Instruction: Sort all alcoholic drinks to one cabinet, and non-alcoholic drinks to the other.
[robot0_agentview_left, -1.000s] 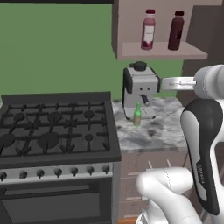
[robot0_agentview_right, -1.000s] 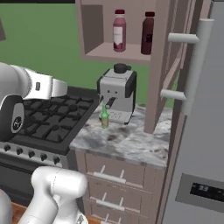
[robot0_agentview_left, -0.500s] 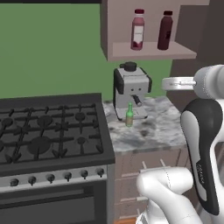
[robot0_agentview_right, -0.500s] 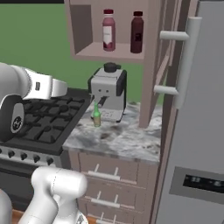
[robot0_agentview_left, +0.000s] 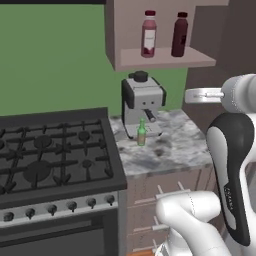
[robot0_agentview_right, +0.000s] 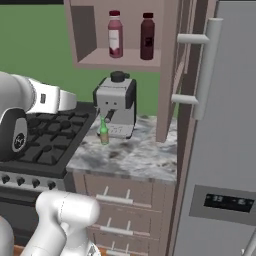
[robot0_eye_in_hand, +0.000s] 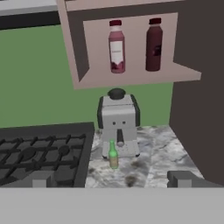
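No writing is coming through legibly anywhere: the pink bottle (robot0_agentview_left: 149, 34) is showing a white label and a dark red cap, but its print is too small to read, and the dark maroon bottle (robot0_agentview_left: 179, 35) beside it is carrying only a faint darker patch. Both are standing upright, side by side and a little apart, on the shelf of the open wall cabinet (robot0_agentview_left: 165, 59) directly above the coffee machine (robot0_agentview_left: 142, 102). The fridge (robot0_agentview_right: 220, 150), well to the right of the coffee machine, is showing a small dark display panel with pale marks that cannot be made out.

The slim green bottle (robot0_agentview_left: 142, 133) with its pale label is standing upright on the marble counter (robot0_agentview_left: 175, 150), just in front of the coffee machine's base. Left of the coffee machine, the gas stove (robot0_agentview_left: 55, 160) is sitting with its black grates bare.

The gripper (robot0_eye_in_hand: 112, 179) is hanging well back from the coffee machine with its jaws spread wide apart, clasping nothing, its fingertips (robot0_eye_in_hand: 180, 178) rising at the bottom of the hand view.
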